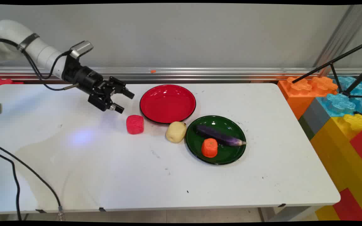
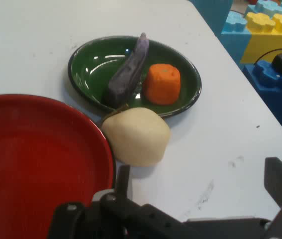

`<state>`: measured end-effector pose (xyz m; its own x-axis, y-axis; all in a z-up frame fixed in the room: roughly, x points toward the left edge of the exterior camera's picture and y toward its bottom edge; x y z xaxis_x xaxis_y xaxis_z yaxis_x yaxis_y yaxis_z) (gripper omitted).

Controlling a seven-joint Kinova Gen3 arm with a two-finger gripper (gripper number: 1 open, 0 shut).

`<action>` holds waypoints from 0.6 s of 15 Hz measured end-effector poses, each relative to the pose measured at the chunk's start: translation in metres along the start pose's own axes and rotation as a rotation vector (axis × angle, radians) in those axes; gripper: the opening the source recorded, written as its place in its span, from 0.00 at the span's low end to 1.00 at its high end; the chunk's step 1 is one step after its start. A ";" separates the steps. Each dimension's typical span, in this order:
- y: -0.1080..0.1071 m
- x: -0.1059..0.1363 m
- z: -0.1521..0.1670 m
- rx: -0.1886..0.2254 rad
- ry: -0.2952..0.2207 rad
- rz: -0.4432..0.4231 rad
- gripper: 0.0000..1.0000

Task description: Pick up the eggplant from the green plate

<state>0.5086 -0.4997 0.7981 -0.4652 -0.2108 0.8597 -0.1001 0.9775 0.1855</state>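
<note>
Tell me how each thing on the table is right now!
Black two-finger gripper: open, holding nothing, above the table.
Shiny red plate: empty.
Dark green plate: holds two toys.
Purple toy eggplant: lying on the green plate.
Orange toy chunk: standing on the green plate.
Pale yellow toy pear: on the table, between plates.
Red toy block: on the table, nearest the gripper.

From where I stand, no words, labels, brand names or numbers can be read on anything here.
</note>
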 end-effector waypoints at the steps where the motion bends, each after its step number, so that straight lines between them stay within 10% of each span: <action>1: -0.001 0.004 0.000 -0.002 0.004 0.005 1.00; 9: -0.001 0.039 0.016 -0.031 0.018 0.063 1.00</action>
<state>0.4766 -0.5089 0.8242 -0.4537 -0.1495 0.8785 -0.0443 0.9884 0.1453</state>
